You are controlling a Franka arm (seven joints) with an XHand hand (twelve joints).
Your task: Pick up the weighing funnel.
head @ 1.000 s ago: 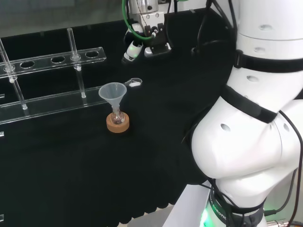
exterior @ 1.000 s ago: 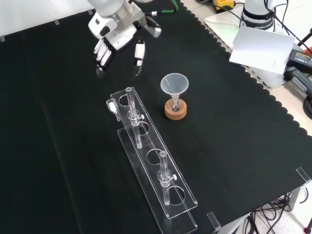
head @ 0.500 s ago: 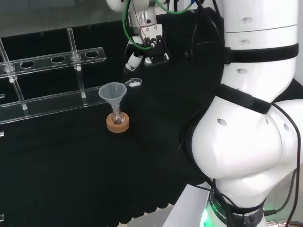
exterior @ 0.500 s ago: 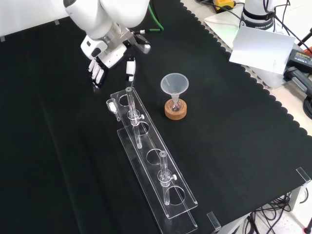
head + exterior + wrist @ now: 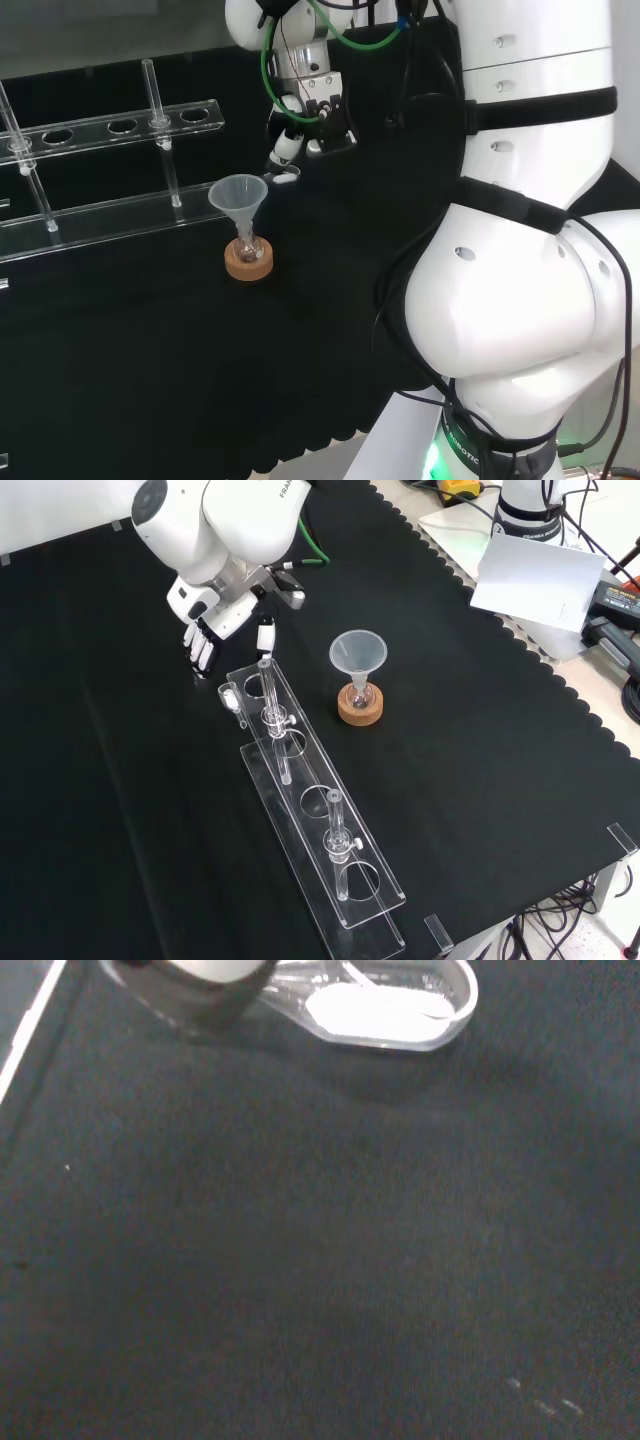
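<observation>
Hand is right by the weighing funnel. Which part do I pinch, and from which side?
Probably pinch the weighing funnel across its rim walls from straight above: it lies flat, mouth up, holding something white, and the tube rack stands close on its right in the front view.
</observation>
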